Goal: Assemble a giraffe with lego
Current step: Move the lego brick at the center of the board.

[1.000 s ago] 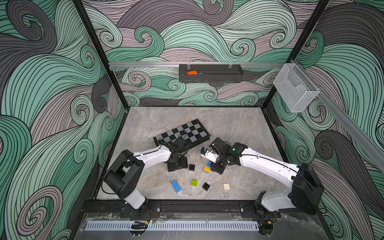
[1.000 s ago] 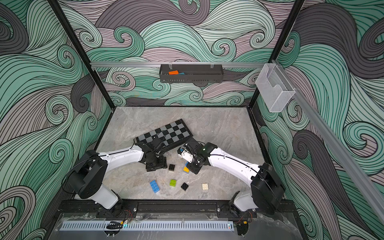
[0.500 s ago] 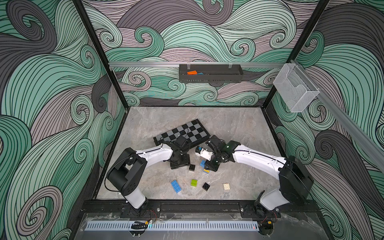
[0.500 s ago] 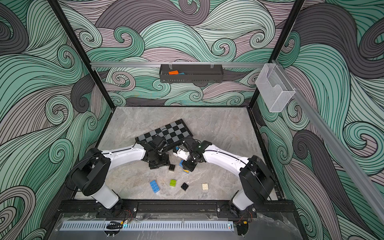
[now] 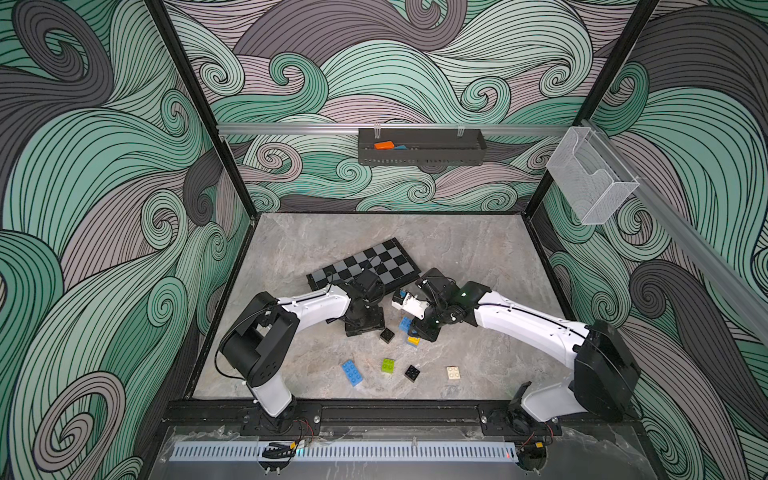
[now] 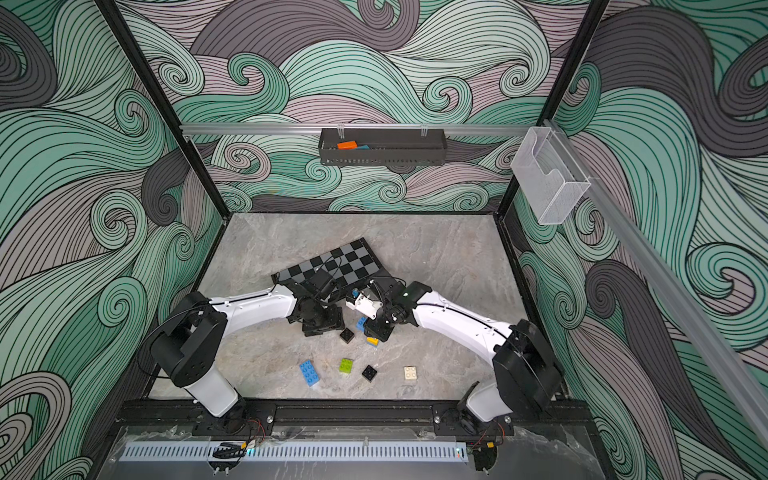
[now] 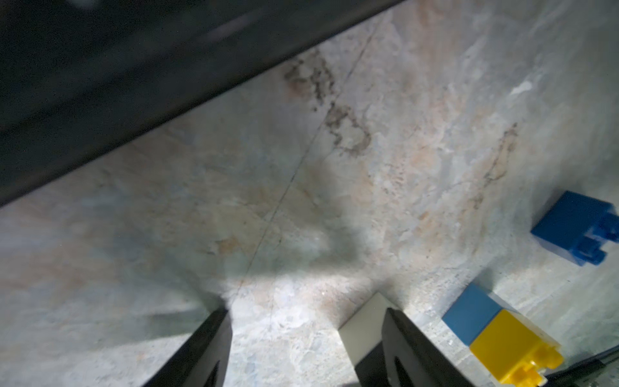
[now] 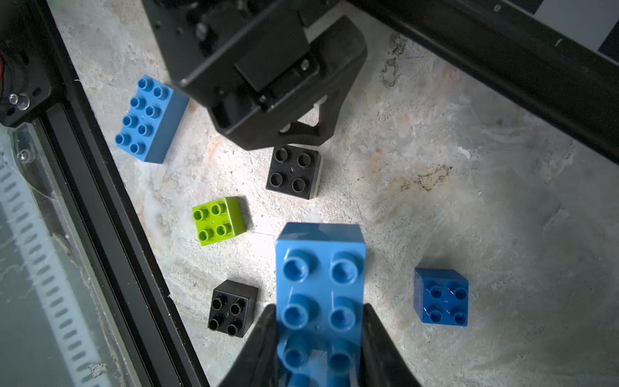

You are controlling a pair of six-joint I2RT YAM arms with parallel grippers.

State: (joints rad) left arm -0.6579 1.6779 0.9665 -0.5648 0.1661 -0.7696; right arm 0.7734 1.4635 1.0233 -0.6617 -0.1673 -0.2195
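Brick in hand, nothing giraffe-shaped yet.
Nearest the rail (image 5: 374, 409), loose lego (image 5: 388, 365) lies scattered; further in, the right gripper (image 8: 320, 311) pinches a long blue brick (image 8: 320, 264), and the left gripper (image 7: 304, 313) gapes beside a black-on-white stack (image 8: 293, 171). Next, I'd guess, studs must line up squarely.

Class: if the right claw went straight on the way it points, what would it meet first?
Probably the yellow-on-blue stack, struck by the blue brick the right claw grips; depth is unclear.
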